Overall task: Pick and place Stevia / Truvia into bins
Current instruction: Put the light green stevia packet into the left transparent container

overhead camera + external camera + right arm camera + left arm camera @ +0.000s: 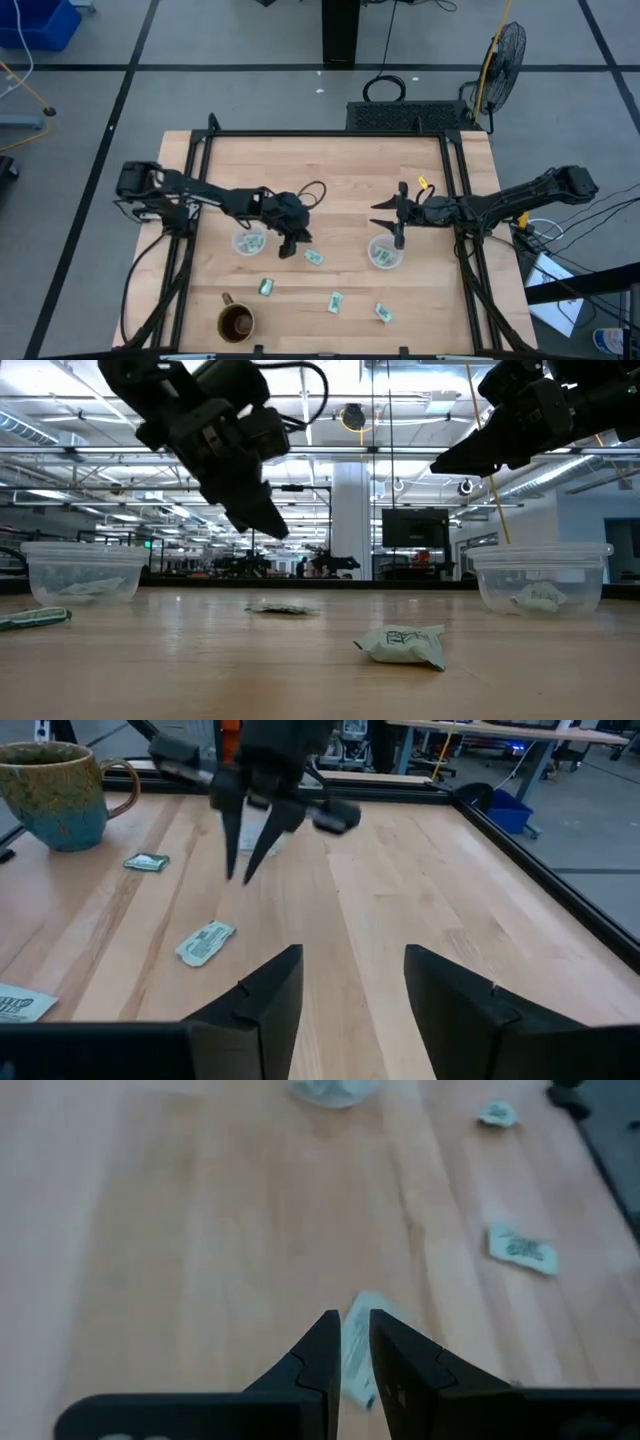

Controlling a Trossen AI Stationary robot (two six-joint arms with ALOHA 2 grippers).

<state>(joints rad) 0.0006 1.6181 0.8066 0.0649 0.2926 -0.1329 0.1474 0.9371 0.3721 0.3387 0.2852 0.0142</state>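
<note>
One packet (352,1360) lies on the worktop below my left jaws (347,1342), which stand nearly closed; it is not lifted. My right jaws (352,995) hang wide apart, empty, over the right cup (385,254), which already holds a packet. The left cup (249,242) is just beside my left jaws. Three more packets lie on the worktop (330,180): (315,257), (266,287), (335,302), (383,314). I judge I should open my left jaws, lower them around the packet, squeeze firmly, rise straight, then release centred above the left cup, clear of the mug (236,322).
</note>
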